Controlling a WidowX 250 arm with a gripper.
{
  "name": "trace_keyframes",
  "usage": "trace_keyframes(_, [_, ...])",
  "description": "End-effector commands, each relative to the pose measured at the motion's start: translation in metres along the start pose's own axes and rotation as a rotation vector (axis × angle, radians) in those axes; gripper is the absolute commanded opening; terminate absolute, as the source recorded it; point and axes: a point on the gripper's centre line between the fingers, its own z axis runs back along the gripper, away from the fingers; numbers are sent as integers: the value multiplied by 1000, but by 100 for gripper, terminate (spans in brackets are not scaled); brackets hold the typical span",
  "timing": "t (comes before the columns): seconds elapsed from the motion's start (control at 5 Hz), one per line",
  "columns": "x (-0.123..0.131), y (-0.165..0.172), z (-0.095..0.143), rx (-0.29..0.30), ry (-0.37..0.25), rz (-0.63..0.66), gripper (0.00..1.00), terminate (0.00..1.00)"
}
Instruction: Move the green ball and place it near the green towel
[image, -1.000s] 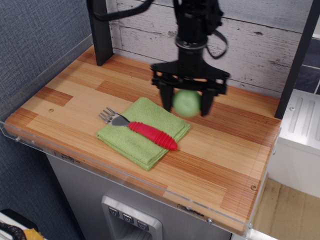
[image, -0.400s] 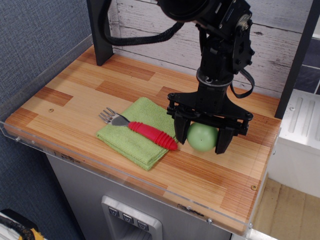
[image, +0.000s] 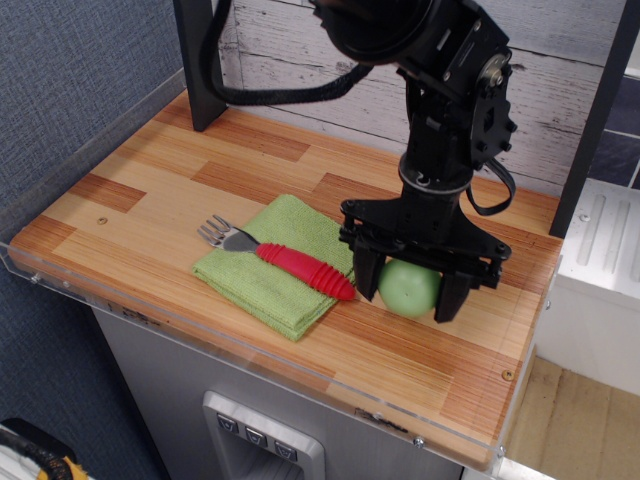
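Observation:
The green ball (image: 408, 288) is a pale green sphere low over the wooden table, just right of the green towel's right corner. My black gripper (image: 409, 292) points straight down over it, with one finger (image: 365, 283) on its left and the other on its right, closed against the ball. The ball looks to be at or touching the tabletop. The green towel (image: 270, 275) lies folded in the middle of the table. A fork with a red handle (image: 305, 270) lies across the towel.
The wooden table (image: 150, 190) has a clear plastic lip along its front and left edges. A black post (image: 200, 60) stands at the back left and a white plank wall runs behind. The table's right edge is close to the gripper.
The gripper has carried the ball from above the towel's right corner forward, right and down to the tabletop beside the towel. In the last moment it only sank slightly lower.

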Motion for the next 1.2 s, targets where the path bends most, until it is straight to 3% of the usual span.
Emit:
trace_keyframes(0.0, [5,11,-1,-18,6,41,100,0])
trace_keyframes(1.0, [3,15,4,-3,17,77,100,0])
